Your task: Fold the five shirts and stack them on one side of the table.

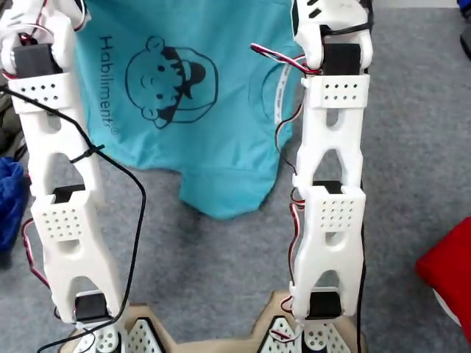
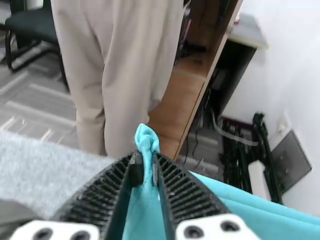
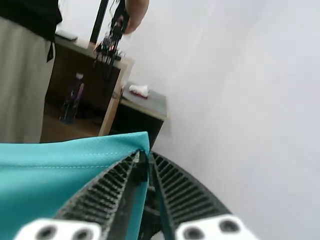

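A teal shirt (image 1: 184, 95) with a dark cartoon print hangs lifted between both arms over the grey table, its lower edge bunched near the middle. In the left wrist view my left gripper (image 2: 146, 167) is shut on a pinched fold of the teal shirt (image 2: 146, 140). Over in the right wrist view my right gripper (image 3: 145, 167) is shut on a hemmed edge of the teal shirt (image 3: 65, 170). Both white arms stretch toward the far side of the table; the grippers themselves are cut off at the high view's upper edge.
A blue cloth (image 1: 9, 198) lies at the table's left edge and a red cloth (image 1: 449, 272) at the right edge. The grey table (image 1: 221, 272) is bare in front of the hanging shirt. A black cable (image 1: 132, 220) trails from the left arm.
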Motion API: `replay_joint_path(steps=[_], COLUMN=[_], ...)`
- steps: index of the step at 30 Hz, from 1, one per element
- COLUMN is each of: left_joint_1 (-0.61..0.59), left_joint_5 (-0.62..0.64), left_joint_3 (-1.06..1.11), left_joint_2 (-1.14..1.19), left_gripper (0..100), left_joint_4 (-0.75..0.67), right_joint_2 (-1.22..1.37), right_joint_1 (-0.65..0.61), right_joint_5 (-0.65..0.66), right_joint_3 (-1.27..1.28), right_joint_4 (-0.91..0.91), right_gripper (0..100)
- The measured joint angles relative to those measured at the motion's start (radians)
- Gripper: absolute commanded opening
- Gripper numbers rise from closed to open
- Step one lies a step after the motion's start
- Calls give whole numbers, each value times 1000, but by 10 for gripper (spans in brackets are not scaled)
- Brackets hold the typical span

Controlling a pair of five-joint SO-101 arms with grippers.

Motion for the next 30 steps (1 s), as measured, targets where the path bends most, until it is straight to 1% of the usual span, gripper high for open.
replay_joint_path(steps=[6,15,18,27,30], left_joint_1=[0,0,-2,-31,-32], left_joint_5=[0,0,0,0,-20], left_joint_3=[-92,-83,-26,213,305], left_joint_2=[0,0,0,0,0], left_gripper=[20,20,20,20,20], left_joint_4=[0,21,46,52,8], right_joint_2=[0,2,12,11,11], right_joint_1=[-41,-54,-54,-46,-20], right_joint_5=[114,130,130,130,101], right_joint_3=[0,18,32,37,40], right_joint_4=[-75,-81,-77,106,163], right_gripper=[5,5,5,5,5])
